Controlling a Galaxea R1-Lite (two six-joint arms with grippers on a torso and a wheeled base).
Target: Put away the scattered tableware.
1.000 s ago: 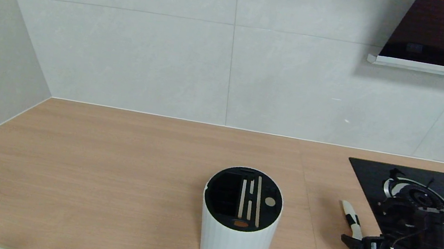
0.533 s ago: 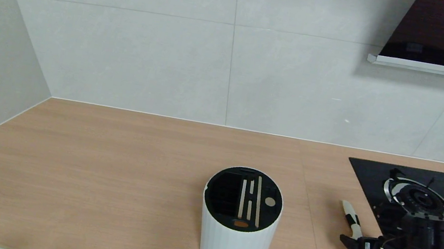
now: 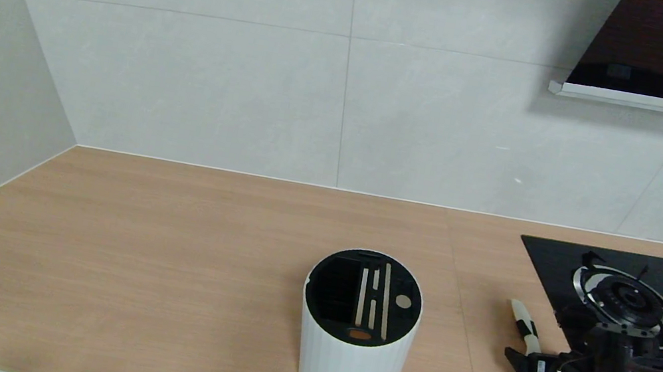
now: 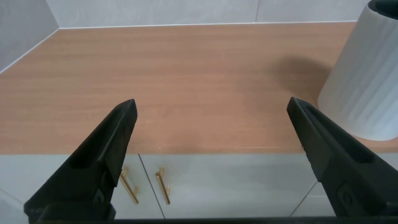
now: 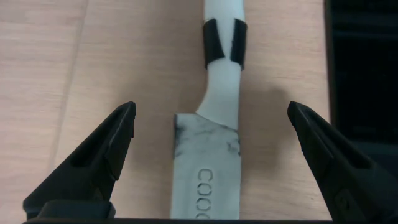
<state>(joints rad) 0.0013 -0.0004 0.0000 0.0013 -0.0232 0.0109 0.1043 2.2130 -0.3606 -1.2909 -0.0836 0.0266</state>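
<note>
Hanging just off the front edge of the tabletop [image 3: 191, 257]: left gripper [image 4: 210, 106], jaws spread wide, nothing between them. Gold cabinet handles [image 4: 160, 183] sit below that edge.

Holder [image 3: 353, 358]: white ribbed cylinder, upright near the front of the tabletop. It has a black top with one wide well and several narrow slots. No utensil stands in it.

Knife [image 5: 205, 155]: lies flat on the tabletop, well to the right of the holder and just beside the cooktop [image 3: 561, 265]. Handle points toward the wall, blade toward the front. All white, slim rounded handle with a black band, narrow neck, broad flat blade with grey smudging at its heel and faint embossed marks.

Right gripper [image 5: 210, 109]: poised over the knife's neck and blade heel, jaws spread wide to either side and touching nothing.

Hazards, as judged:
- The blade lies flush on the wood, so jaws closing too high would likely skate over it.
- A pinch at the neck sits off the knife's balance point, so the blade may droop or swing on lifting.
- A sideways nudge could push the knife against the cooktop rim.
- The holder's slots are narrow, so a tilted blade may catch on the top.
</note>
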